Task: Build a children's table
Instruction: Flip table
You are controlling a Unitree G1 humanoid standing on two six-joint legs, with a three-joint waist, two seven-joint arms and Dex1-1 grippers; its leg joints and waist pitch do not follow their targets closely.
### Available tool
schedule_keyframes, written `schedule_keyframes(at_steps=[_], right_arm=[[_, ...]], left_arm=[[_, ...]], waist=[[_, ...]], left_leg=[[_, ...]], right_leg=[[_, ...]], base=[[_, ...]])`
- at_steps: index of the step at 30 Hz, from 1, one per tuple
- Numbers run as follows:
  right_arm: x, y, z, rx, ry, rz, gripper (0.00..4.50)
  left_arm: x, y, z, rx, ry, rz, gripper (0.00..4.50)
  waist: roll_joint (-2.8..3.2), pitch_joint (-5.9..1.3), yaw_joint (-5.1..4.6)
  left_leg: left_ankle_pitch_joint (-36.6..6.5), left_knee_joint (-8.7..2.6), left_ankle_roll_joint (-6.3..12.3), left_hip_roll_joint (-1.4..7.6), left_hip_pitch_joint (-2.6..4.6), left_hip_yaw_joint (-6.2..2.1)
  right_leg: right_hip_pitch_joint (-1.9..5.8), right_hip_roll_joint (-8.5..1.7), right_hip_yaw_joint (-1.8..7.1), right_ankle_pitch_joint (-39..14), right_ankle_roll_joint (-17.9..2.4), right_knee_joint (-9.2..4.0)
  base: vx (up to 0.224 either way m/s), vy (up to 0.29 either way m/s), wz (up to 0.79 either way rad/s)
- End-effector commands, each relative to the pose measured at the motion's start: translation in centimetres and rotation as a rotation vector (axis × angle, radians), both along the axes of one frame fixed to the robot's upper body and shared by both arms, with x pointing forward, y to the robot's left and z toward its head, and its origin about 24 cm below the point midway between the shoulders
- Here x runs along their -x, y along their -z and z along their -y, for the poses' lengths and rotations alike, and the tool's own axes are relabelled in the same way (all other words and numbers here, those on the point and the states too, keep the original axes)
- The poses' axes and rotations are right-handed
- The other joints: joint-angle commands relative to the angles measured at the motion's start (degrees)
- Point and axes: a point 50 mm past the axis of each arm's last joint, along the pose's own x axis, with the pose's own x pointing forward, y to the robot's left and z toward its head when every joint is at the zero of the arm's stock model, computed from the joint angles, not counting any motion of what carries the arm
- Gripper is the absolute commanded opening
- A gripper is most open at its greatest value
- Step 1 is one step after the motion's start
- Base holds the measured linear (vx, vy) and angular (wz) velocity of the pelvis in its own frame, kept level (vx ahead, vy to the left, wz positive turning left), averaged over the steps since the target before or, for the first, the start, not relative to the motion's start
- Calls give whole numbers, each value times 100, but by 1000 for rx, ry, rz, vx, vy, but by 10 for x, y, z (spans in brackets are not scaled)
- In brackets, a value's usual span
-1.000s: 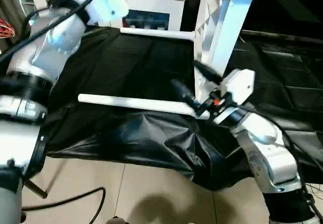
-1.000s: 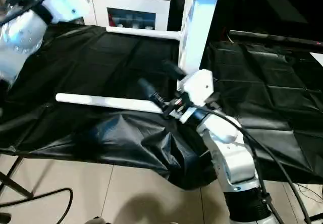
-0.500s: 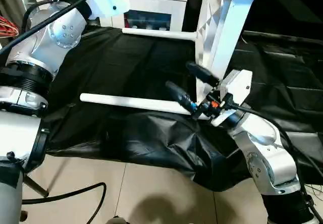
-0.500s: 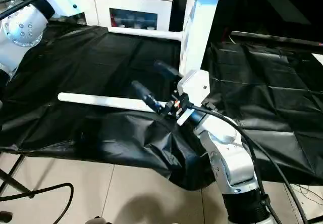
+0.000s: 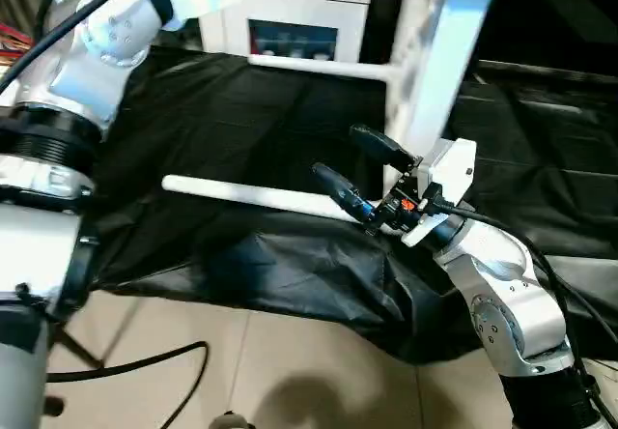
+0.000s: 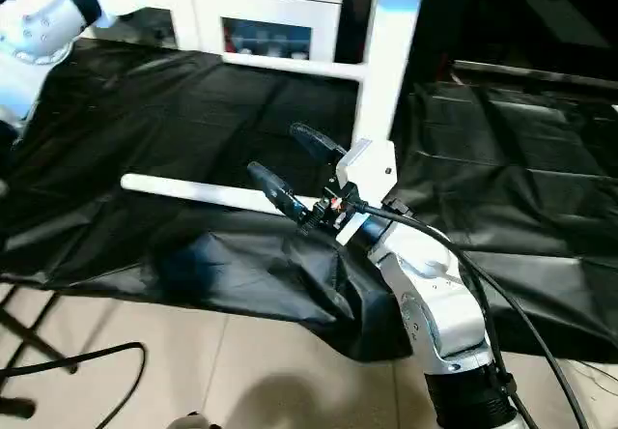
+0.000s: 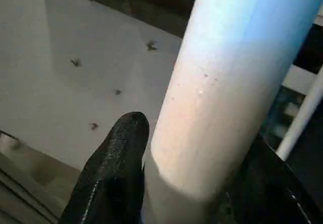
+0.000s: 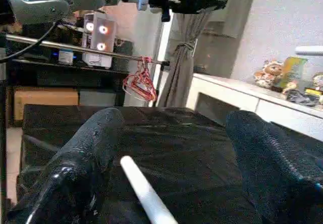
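The right tool (image 5: 359, 161) stands wide open, its fingers astride the near end of a fixed white table leg (image 5: 253, 195) reaching across the black sheet (image 5: 232, 129), the table's white top at its right end. The left tool (image 7: 186, 183) clasps a raised leg (image 7: 237, 77) of the children's table (image 5: 439, 23), which stands upended behind

Your right gripper (image 6: 294, 163) hangs open over the near end of a fixed white table leg (image 6: 208, 194) reaching over the black sheet (image 6: 145, 120).
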Motion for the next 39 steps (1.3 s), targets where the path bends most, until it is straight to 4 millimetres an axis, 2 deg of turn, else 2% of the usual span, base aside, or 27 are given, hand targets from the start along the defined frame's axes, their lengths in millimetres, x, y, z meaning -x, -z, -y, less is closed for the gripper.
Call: schedule_keyframes(at_steps=[1,2,6,7,10,12,16,17,18,19,20,21,25,26,27,28,30,31,32,33,34,35,37,38,39], right_arm=[[1,0,3,6,-1,2,365],[1,0,3,9,-1,-1,365],[2,3,4,31,-5,-13,365],[3,4,4,36,-5,-15,365],[3,6,4,45,-6,-20,365],[4,6,5,50,-8,-22,365],[4,9,7,55,1,-32,365],[4,10,8,55,7,-37,365],[4,10,8,54,8,-39,365],[5,13,11,45,18,-57,381],[5,13,12,42,21,-62,392],[4,16,15,32,44,-75,392],[4,21,21,19,83,-96,417],[4,23,25,14,102,-103,429],[4,25,26,12,113,-107,437],[3,26,29,12,125,-111,444],[3,26,30,12,133,-113,450],[3,27,31,13,136,-116,450],[3,27,31,14,133,-119,450],[3,27,31,14,133,-119,450],[3,27,30,16,131,-121,450],[3,27,30,18,129,-122,450],[3,27,29,24,131,-120,450],[2,27,29,31,135,-118,450],[2,27,29,38,139,-115,450]], left_arm=[[-4,3,-10,383,16,-64,204],[-4,1,-11,463,4,-70,204],[-5,-4,-19,656,-49,-91,205],[-4,-5,-20,689,-56,-92,206],[-4,-6,-24,754,-73,-88,206],[-3,-6,-26,785,-76,-87,206],[3,-5,-31,841,-86,-88,206],[5,-3,-32,852,-90,-87,202],[5,-3,-32,853,-91,-87,199],[8,2,-32,860,-96,-84,198],[9,3,-32,862,-98,-82,198],[12,8,-31,852,-92,-79,198],[20,19,-28,825,-71,-78,195],[24,26,-28,817,-79,-85,193],[26,30,-28,814,-87,-91,191],[30,37,-28,802,-78,-100,189],[33,43,-27,789,-66,-107,186],[36,50,-27,774,-57,-114,185],[38,58,-28,761,-49,-129,183],[38,58,-28,761,-49,-129,181],[40,64,-30,755,-53,-138,180],[41,68,-32,753,-55,-143,174],[41,73,-35,746,-61,-150,172],[41,76,-37,739,-57,-158,171],[41,79,-38,732,-52,-166,169]], waist=[[-8,-356,-40],[-15,-360,2],[-11,-363,3],[-20,-365,-7],[16,-374,-20],[10,-379,-23],[25,-418,-41],[30,-436,-60],[26,-436,-66],[2,-488,-74],[0,-489,-75],[8,-460,-74],[7,-441,-84],[16,-450,-95],[10,-422,-102],[-14,-415,-110],[-1,-397,-126],[-1,-397,-126],[-32,-380,-159],[-14,-381,-156],[-2,-353,-180],[-35,-344,-194],[-20,-348,-203],[-67,-355,-204],[-35,-349,-200]], left_leg=[[-835,-421,-223,172,67,-50],[-760,-410,-158,169,71,-39],[-647,-406,-17,148,41,2],[-662,-405,17,129,20,1],[-657,-399,66,124,12,-3],[-639,-394,89,116,4,0],[-377,-379,124,126,-26,-12],[-264,-374,130,157,-22,-19],[-209,-367,150,152,-28,-12],[146,-314,278,138,-46,-3],[256,-308,325,143,-61,-2],[232,-301,402,129,-59,17],[-50,-335,375,177,-52,8],[-75,-332,356,176,-38,11],[-179,-339,354,170,-36,22],[-254,-349,341,178,-29,26],[-434,-370,282,183,-28,26],[-434,-370,282,183,-28,26],[-606,-383,238,178,-11,36],[-623,-389,228,187,-5,25],[-758,-410,193,190,3,27],[-879,-422,157,188,3,23],[-940,-431,117,194,17,17],[-898,-433,122,193,15,19],[-902,-445,105,193,16,8]], right_leg=[[273,-539,272,-725,-852,-429],[265,-548,272,-748,-854,-423],[269,-549,240,-817,-870,-436],[289,-554,236,-899,-843,-441],[277,-563,227,-971,-826,-451],[277,-554,223,-943,-830,-454],[297,-536,208,-325,-908,-394],[304,-548,206,26,-1005,-346],[303,-537,199,175,-1044,-340],[317,-512,190,868,-1142,-267],[326,-514,184,1080,-1183,-237],[285,-495,175,1139,-1223,-260],[301,-543,170,783,-1266,-293],[303,-540,164,715,-1256,-286],[282,-534,167,528,-1221,-325],[286,-548,169,393,-1204,-342],[280,-560,165,-70,-1124,-393],[280,-560,165,-70,-1124,-393],[259,-550,155,-423,-1032,-438],[260,-562,151,-496,-1012,-436],[236,-564,143,-757,-952,-474],[246,-574,138,-1036,-878,-501],[226,-574,134,-1202,-786,-517],[226,-570,129,-1204,-735,-517],[212,-577,125,-1243,-707,-520]], base=[[0,0,0],[0,0,0],[0,0,0],[0,0,0],[0,0,0],[0,0,0],[0,0,0],[0,0,0],[0,0,0],[0,0,0],[0,0,0],[0,0,0],[0,0,0],[0,0,0],[0,0,0],[0,0,0],[0,0,0],[0,0,0],[0,0,0],[0,0,0],[0,0,0],[0,0,0],[0,0,0],[0,0,0],[0,0,0]])
